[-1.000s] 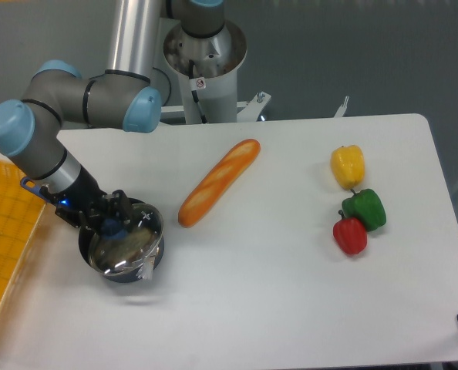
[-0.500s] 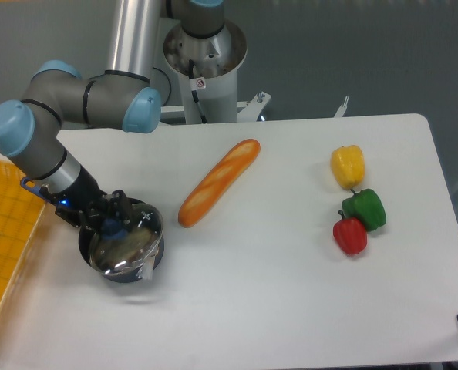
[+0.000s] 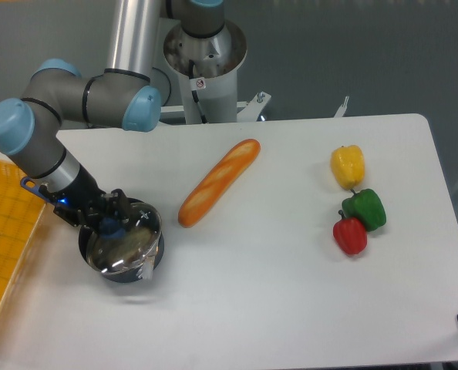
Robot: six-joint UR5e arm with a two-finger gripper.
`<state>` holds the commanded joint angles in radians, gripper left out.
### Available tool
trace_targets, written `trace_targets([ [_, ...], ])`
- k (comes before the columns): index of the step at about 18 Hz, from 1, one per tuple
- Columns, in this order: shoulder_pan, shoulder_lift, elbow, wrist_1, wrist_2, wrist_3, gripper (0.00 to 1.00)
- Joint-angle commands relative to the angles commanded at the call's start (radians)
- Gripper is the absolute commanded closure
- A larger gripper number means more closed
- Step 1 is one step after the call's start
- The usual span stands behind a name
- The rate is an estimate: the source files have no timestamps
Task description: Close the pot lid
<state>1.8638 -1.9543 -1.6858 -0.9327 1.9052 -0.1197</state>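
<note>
Pot lid (image 3: pixel 125 248) sits on pot (image 3: pixel 121 258) near counter's (image 3: pixel 291 293) left edge, directly under hand (image 3: pixel 109 223). Hand's fingers at the knob; grip state unclear.

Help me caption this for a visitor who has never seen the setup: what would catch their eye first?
Probably the grey and blue robot arm reaching down at the left, its gripper at the pot lid lying on the pot near the table's left edge. Next, the long bread loaf lying diagonally mid-table. Then the yellow pepper, green pepper and red pepper clustered at the right.
</note>
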Motion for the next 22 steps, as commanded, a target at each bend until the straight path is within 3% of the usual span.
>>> trace_targets([
  [22,0.006,-0.002,-0.003,-0.009,-0.014,0.0,0.41],
])
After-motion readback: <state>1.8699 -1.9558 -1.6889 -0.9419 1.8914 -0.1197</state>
